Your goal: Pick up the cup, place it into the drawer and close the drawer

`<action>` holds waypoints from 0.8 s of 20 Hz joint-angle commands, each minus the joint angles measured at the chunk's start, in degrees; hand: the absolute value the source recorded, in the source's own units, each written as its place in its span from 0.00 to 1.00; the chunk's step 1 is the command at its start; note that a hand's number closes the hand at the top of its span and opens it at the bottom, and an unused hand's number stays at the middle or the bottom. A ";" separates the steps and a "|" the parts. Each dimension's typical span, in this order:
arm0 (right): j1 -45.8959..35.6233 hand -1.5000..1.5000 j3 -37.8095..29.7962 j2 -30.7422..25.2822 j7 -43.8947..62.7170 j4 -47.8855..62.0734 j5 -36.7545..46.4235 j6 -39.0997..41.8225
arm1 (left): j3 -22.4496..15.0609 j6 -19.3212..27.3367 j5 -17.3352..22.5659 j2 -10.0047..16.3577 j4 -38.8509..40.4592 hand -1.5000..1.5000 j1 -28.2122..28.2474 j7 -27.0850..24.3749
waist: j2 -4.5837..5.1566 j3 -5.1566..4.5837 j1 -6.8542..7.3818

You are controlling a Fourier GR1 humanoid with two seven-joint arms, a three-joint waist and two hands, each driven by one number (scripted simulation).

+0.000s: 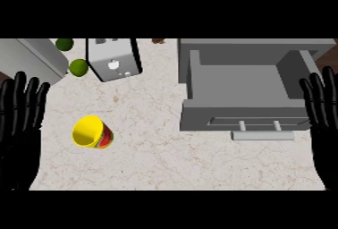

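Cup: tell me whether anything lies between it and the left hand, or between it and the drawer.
Nothing visible does. Only bare counter separates the cup from the left hand and from the open drawer. The toaster and two green fruits sit farther back, off both paths.

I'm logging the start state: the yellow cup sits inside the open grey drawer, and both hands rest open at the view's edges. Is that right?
Not quite. The head view shows the yellow cup on the counter, left of the open grey drawer, not inside it. The rest holds: the left hand and the right hand rest open at the view's edges.
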 commanded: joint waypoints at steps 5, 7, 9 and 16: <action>-1.64 0.00 -0.18 1.19 -0.32 1.53 1.47 -1.78 | -3.71 -20.25 17.82 6.83 -0.17 0.00 1.69 -1.35 | -1.48 0.81 0.97; 0.68 0.00 0.60 -2.39 2.39 0.87 1.70 1.85 | -4.90 -22.34 25.17 5.48 4.45 0.00 4.19 2.63 | -1.28 0.74 0.22; 2.18 0.00 1.24 -2.34 0.40 0.58 2.67 2.26 | -0.99 -25.70 32.83 8.84 3.13 0.00 6.16 5.19 | -1.49 0.85 0.78; 2.45 0.00 -0.30 -2.93 0.57 1.32 1.56 4.67 | 3.92 -32.44 38.85 11.91 8.63 0.00 8.25 6.07 | -1.48 0.91 0.64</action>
